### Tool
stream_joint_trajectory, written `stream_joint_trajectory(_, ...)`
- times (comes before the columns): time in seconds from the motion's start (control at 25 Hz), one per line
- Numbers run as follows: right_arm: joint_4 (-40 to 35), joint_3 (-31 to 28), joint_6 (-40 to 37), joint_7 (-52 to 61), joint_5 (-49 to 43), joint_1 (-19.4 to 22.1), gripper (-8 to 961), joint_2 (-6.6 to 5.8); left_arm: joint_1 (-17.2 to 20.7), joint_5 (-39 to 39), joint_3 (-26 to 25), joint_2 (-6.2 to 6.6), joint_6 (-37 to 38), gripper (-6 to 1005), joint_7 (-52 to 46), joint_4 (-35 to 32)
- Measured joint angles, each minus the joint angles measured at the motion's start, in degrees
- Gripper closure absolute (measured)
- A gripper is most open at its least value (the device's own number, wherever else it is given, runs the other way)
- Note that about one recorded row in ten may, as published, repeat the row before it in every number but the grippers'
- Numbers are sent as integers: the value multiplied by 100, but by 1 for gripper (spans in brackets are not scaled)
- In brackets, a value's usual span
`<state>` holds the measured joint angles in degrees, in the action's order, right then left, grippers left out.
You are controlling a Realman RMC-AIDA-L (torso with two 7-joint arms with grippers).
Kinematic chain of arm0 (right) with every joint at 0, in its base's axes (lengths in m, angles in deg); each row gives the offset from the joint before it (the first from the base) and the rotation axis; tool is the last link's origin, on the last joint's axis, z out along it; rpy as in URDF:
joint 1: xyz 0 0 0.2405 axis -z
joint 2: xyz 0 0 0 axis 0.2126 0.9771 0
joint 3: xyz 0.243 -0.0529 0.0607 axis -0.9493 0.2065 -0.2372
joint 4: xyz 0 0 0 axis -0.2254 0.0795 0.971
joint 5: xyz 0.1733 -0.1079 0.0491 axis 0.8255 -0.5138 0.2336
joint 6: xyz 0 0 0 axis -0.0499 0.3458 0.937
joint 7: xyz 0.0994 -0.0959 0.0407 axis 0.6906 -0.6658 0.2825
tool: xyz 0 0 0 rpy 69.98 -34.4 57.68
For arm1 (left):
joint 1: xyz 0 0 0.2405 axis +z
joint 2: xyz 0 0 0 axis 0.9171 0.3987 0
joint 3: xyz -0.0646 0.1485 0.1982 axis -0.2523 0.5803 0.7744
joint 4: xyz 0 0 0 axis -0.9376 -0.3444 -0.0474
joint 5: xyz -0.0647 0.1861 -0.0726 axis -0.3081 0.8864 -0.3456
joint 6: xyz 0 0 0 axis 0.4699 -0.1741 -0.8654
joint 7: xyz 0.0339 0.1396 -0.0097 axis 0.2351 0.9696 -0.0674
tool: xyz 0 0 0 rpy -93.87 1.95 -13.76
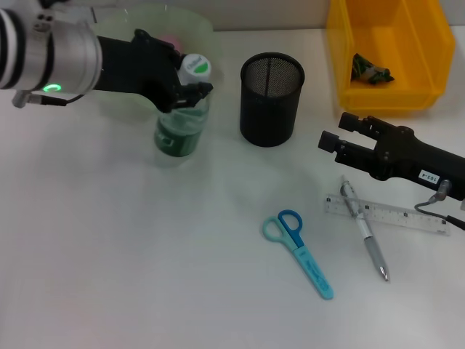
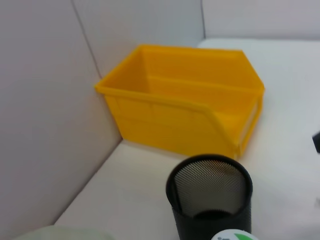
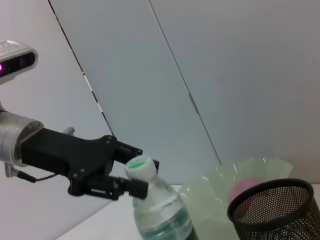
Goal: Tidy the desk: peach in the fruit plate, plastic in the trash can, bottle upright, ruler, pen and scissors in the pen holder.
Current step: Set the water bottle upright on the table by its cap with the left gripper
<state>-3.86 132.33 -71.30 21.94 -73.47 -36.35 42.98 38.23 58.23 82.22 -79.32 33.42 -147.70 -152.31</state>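
Bottle [image 1: 182,120]: tilted in the left hand, white cap [image 1: 195,67] leaning to the right; just in front of the fruit plate [image 1: 120,98] and left of the pen holder [image 1: 271,99].
Left hand [image 1: 190,91]: gripping the bottle at the neck just under the cap, fingers closing on it from the robot's left.
Right hand [image 1: 330,131]: hovering above the surface near the pen, fingers pointing toward the pen holder with a wide gap, holding nothing.
Peach [image 3: 248,189]: showing as a pink shape inside the pale green fruit plate; largely hidden by the left arm in the head view.
Scissors [image 1: 298,251]: lying flat, handles toward the pen holder, blades pointing toward the robot and to its right.
Pen [image 1: 365,229]: lying across the ruler [image 1: 396,214], tip pointing toward the robot.
Ruler: lying roughly left to right, its right end visible under the right arm's cable.
Trash can [image 1: 385,51]: yellow bin holding a crumpled dark-green scrap [image 1: 369,70], hard to identify.
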Motion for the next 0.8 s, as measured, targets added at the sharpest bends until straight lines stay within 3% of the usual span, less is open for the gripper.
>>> stream_joint_trajectory(0.28, 24, 0, 11, 0, 0, -28, 185, 2, 322, -712, -463, 1, -74, 554, 362, 115)
stream_joint_trajectory(0.8, 54, 26, 57, -4, 0, -26, 186, 0, 336, -909, -489, 0, -272, 554, 434, 560)
